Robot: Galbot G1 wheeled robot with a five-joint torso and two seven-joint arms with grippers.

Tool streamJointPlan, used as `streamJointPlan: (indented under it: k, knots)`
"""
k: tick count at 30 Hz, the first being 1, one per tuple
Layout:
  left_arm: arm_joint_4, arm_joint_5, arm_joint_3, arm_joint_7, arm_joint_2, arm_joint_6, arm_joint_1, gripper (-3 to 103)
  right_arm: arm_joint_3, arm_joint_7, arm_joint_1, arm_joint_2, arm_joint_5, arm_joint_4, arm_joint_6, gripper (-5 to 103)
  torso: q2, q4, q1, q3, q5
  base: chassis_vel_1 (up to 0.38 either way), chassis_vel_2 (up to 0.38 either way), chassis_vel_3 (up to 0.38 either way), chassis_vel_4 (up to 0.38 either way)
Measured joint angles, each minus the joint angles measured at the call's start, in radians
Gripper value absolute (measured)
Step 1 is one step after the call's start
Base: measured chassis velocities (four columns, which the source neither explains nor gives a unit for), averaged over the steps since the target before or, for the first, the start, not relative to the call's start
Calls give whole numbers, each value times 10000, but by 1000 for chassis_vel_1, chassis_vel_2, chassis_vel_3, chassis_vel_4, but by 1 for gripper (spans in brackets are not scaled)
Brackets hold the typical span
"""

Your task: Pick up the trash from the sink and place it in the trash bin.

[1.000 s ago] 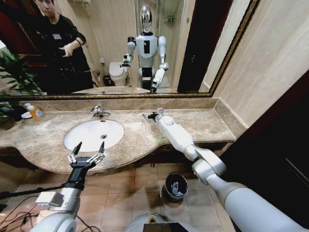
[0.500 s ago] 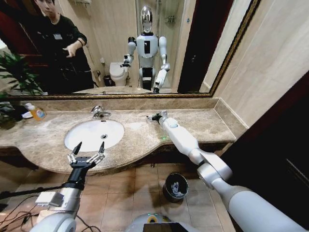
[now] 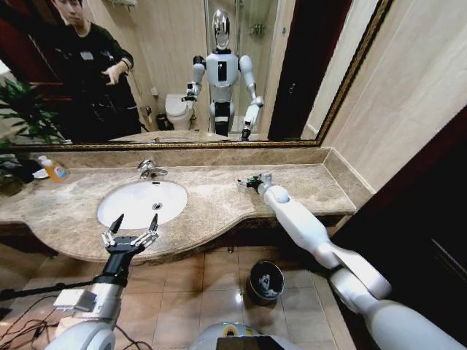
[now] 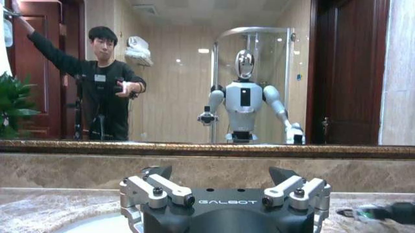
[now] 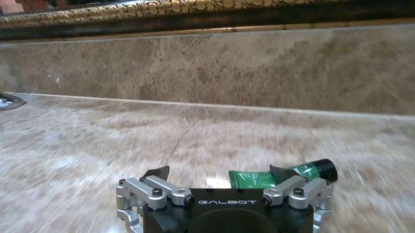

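— What's the right pincer [image 5: 220, 177] doing?
— Open at a green tube [image 5: 275, 175] over the tabletop [image 3: 306, 182]. Left pincer [image 3: 135, 227] spread wide by the sink [image 3: 141, 202].
— Risk?
— I'd say it slips before reaching the bin [image 3: 264, 281].

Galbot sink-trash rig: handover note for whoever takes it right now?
Right gripper: over the marble counter right of the sink, a green tube at its fingers; grip still open.
Left gripper: open, empty, at the front edge of the sink.
Trash bin: on the floor below the counter, something pale already inside.
Done: the basin looks clear of trash.
Left: get the green tube into the trash bin.
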Motion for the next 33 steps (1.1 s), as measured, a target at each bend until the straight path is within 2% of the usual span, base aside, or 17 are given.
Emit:
streamJointPlan:
  k: [3,8,12,16,19,21,22,23,25,26,27,29,31,33]
  knots:
    - [0,0,0,1,0,0,0,100,298,335,-1082,-748,346,1631,-308,100,0,-1,-1,0,0,0,0,0,0]
    - [0,0,0,1,0,0,0,100,461,336,-1603,-1228,380,2471,-321,100,-2,-2,0,3,3,0,0,0,0]
    - [-1,0,0,1,0,0,0,100,707,15,-1770,-1572,-4,2758,409,100,-3,0,1,3,2,0,0,0,0]
    - [0,0,0,1,0,0,0,100,878,-251,-1765,-1656,-282,2906,805,100,-3,-1,1,3,2,0,0,0,0]
    - [0,0,0,1,0,0,0,100,966,-144,-1728,-1597,-463,2925,893,100,-2,-1,1,2,0,0,0,0,0]
    - [0,0,0,1,0,0,0,100,979,518,-1709,-1415,-636,2867,911,100,-3,0,1,2,0,0,0,0,0]
    - [0,0,0,1,0,0,0,100,979,518,-1709,-1415,-636,2867,911,100,-3,0,1,2,0,0,0,0,0]
    - [0,0,0,1,0,0,0,100,972,1062,-1710,-1286,-689,2817,907,100,-2,0,1,3,1,0,0,0,0]
    - [0,0,0,1,0,0,0,100,971,2676,-1754,-861,-720,2694,852,100,-3,0,1,3,1,0,0,0,0]
    - [0,0,0,1,0,0,0,100,971,2676,-1754,-861,-720,2694,852,100,-3,0,1,3,1,0,0,0,0]
    - [0,0,0,0,0,0,-1,100,993,3669,-1777,-592,-624,2623,766,100,-3,1,1,3,1,0,0,0,0]
    - [0,0,0,1,0,0,0,100,1084,4945,-1828,-157,-248,2570,703,100,-3,1,1,2,0,0,0,0,0]
    - [0,0,0,1,0,0,0,100,1100,5183,-1851,-69,-183,2576,704,100,-3,1,1,1,0,0,0,0,0]
    - [0,0,0,0,0,0,0,100,1127,5933,-1938,231,-53,2615,748,101,-2,0,1,1,-2,0,0,0,0]
